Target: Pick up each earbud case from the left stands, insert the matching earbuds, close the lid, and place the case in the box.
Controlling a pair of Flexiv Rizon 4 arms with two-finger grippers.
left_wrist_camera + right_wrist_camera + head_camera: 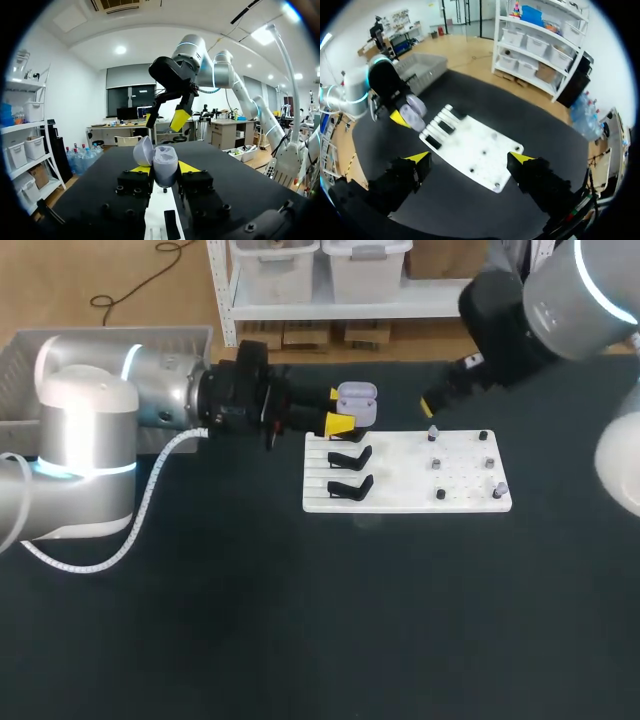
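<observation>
In the head view the left arm reaches in across the dark counter [300, 640]. Its left hand [338, 410] grips a lavender earbud case [357, 400] from two sides. The case's lid is open, and it sits at the far left corner of a white board [400, 502]. Two black stands [350, 457] sit on the board's left part, just nearer than the case. Small pegs [437, 464] dot its right half. The right hand [430, 405] hangs near the board's far edge, beside the farthest pegs. A grey box [100, 340] sits at the far left, behind the left arm.

In the left wrist view the case stands upright between the yellow fingertips [186, 166], which both press on its sides. The lid is tipped open to one side. The board runs out under the hand. The right hand hangs ahead of the case and higher, its fingers spread.

In the right wrist view the right hand's fingers stand wide apart with nothing between them, above the board. The left hand holds the case just off the board's end, beside the stands, and the box lies beyond it.
</observation>
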